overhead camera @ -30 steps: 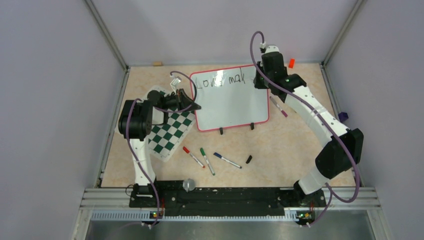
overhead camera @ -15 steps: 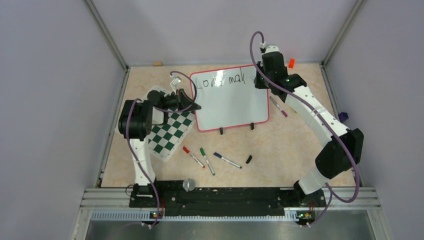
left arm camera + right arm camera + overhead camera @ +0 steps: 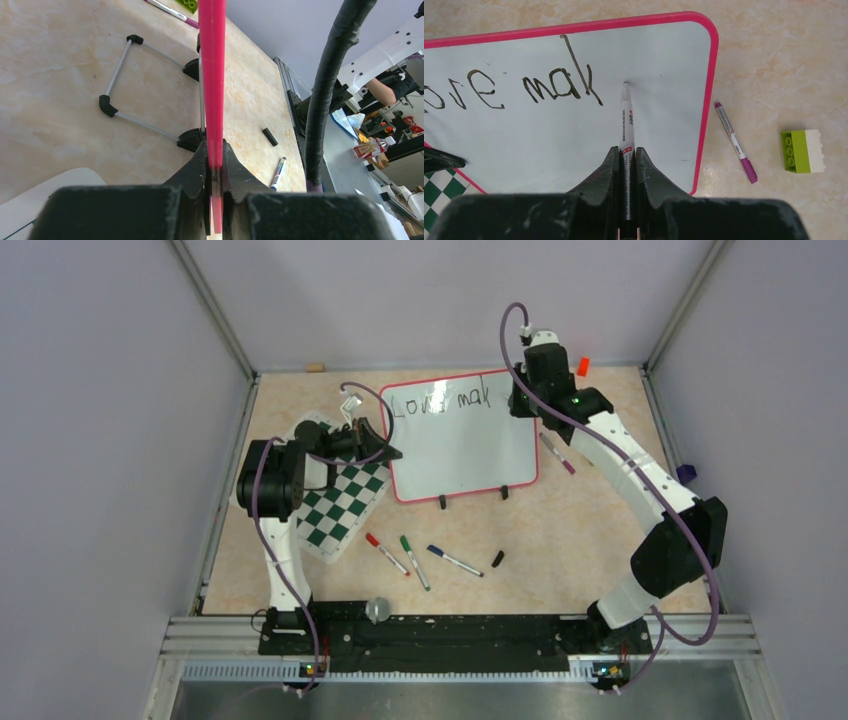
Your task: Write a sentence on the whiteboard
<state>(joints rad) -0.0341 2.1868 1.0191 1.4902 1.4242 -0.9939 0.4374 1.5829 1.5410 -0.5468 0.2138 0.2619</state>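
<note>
The right tool clamps a marker, tip touching the whiteboard beside the sentence, mid-frame. The left tool pinches the whiteboard's red frame.

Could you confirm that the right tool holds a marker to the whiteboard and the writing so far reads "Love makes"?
Not quite: the right wrist view shows the writing ending at "mak". The right tool does hold the marker to the whiteboard.
</note>
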